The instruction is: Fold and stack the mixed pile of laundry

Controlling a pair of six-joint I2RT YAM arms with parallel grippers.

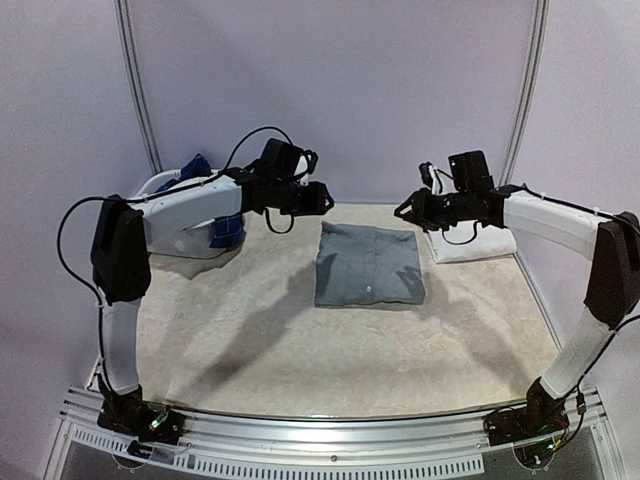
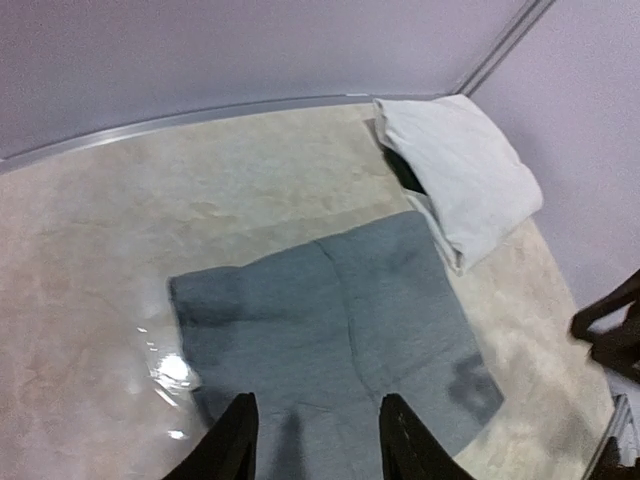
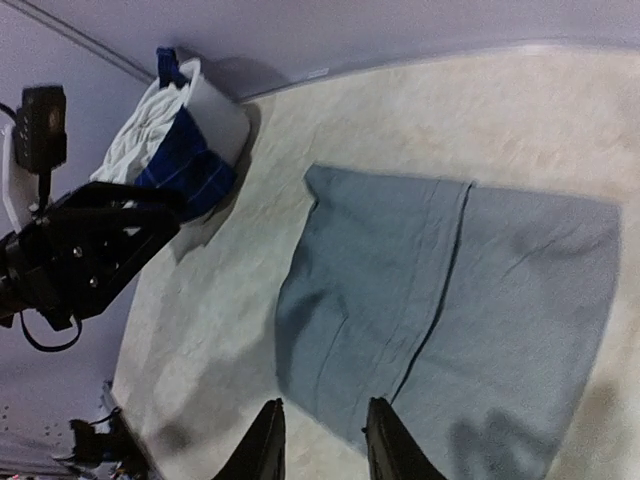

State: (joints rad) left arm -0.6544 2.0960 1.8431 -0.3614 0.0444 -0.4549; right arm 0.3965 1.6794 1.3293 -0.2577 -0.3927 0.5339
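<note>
A grey button-up shirt [image 1: 370, 263] lies folded flat in the middle of the table, also seen in the left wrist view [image 2: 330, 320] and the right wrist view [image 3: 450, 300]. A folded white piece [image 1: 470, 243] [image 2: 460, 170] lies at the back right. Blue plaid cloth [image 1: 228, 232] [image 3: 185, 165] and white cloth [image 3: 140, 135] hang out of the basket. My left gripper [image 1: 325, 197] [image 2: 318, 435] hovers above the shirt's left back corner, open and holding nothing. My right gripper [image 1: 405, 210] [image 3: 322, 440] hovers over the shirt's right back corner, jaws apart and holding nothing.
A white plastic basket [image 1: 165, 190] [image 3: 225, 110] stands at the back left, behind the left arm. Metal frame posts [image 1: 140, 90] rise along the back wall. The table's rail [image 1: 330, 425] runs along the near edge, between the arm bases.
</note>
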